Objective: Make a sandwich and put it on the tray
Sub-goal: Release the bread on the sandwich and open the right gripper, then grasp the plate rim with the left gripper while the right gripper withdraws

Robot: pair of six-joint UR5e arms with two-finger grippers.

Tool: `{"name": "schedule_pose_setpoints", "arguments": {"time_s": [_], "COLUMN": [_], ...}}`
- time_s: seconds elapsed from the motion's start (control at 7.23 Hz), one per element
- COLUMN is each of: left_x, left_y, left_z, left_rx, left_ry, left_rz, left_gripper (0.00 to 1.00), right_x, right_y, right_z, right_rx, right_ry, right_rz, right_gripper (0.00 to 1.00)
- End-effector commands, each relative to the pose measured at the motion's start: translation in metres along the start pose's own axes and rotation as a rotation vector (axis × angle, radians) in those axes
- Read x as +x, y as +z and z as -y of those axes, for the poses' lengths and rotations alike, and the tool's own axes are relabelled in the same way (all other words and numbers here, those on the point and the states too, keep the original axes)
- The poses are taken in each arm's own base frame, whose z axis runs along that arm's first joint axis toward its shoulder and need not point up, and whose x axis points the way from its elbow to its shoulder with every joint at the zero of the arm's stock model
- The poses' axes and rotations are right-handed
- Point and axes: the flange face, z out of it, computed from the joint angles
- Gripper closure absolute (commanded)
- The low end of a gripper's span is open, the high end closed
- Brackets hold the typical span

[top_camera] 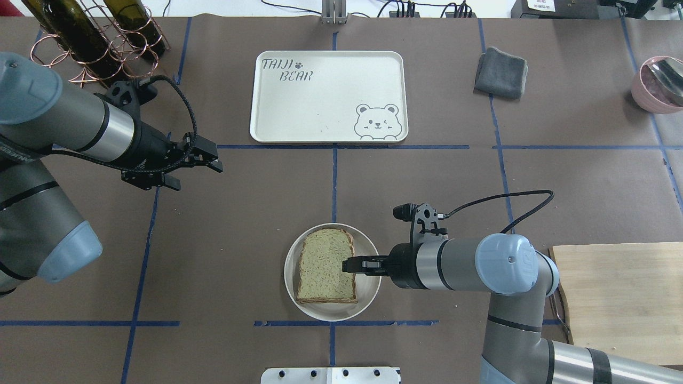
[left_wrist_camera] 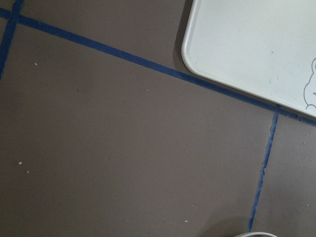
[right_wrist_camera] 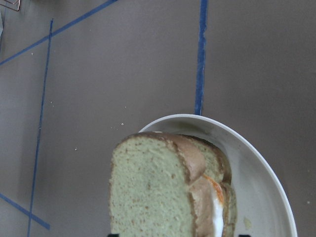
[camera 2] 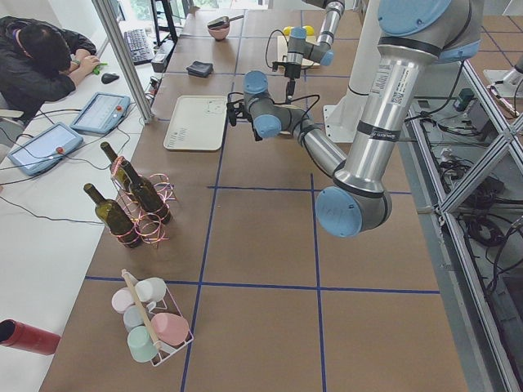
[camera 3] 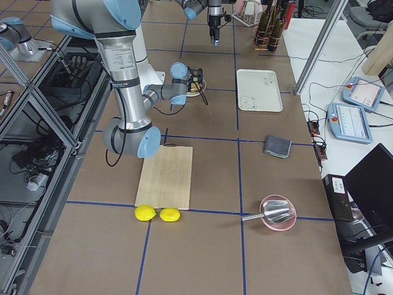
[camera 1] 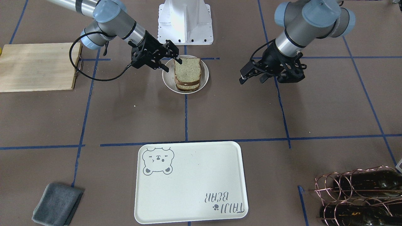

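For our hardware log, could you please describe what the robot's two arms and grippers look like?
Both the left arm and right arm are grey metal tubes with pale blue caps on rounded joints. The left gripper and right gripper are black, two-fingered, each with a black cable looping from its wrist.

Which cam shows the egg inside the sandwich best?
Right wrist-mounted: side-on to the sandwich of two tan bread slices, white fried egg edge and orange yolk visible between them. Overhead shows only the top slice; front-facing, the stacked crusts, egg unclear; side views, too small.
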Motion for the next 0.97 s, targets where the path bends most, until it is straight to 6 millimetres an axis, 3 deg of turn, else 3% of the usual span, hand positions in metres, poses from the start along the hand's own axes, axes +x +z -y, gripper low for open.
{"name": "schedule_pose_setpoints", "arguments": {"time_s": [0.0, 0.14, 0.42, 0.69, 0.83], "left_x": [0.021, 0.025, 0.039, 0.046, 0.046], "left_y": [0.045, 0.063, 0.093, 0.120, 0.131], "left_z": [-0.048, -0.070, -0.102, -0.123, -0.122], "left_rx": [0.004, 0.002, -0.020, -0.035, -0.037], "left_ry": [0.004, -0.002, -0.024, -0.007, -0.012], "left_rz": [0.015, 0.025, 0.035, 0.055, 0.071], "left_gripper": [0.00, 0.03, 0.37, 0.44, 0.45], "right_x": [-0.010, -0.010, -0.001, -0.002, -0.004], "right_y": [-0.025, -0.040, -0.067, -0.087, -0.098], "right_z": [0.033, 0.053, 0.086, 0.094, 0.097], "right_rx": [-0.027, -0.044, -0.052, -0.080, -0.083], "right_ry": [0.046, 0.072, 0.125, 0.062, 0.043], "right_rz": [-0.124, -0.190, -0.284, -0.411, -0.437], "right_gripper": [0.00, 0.00, 0.00, 0.00, 0.00]}}
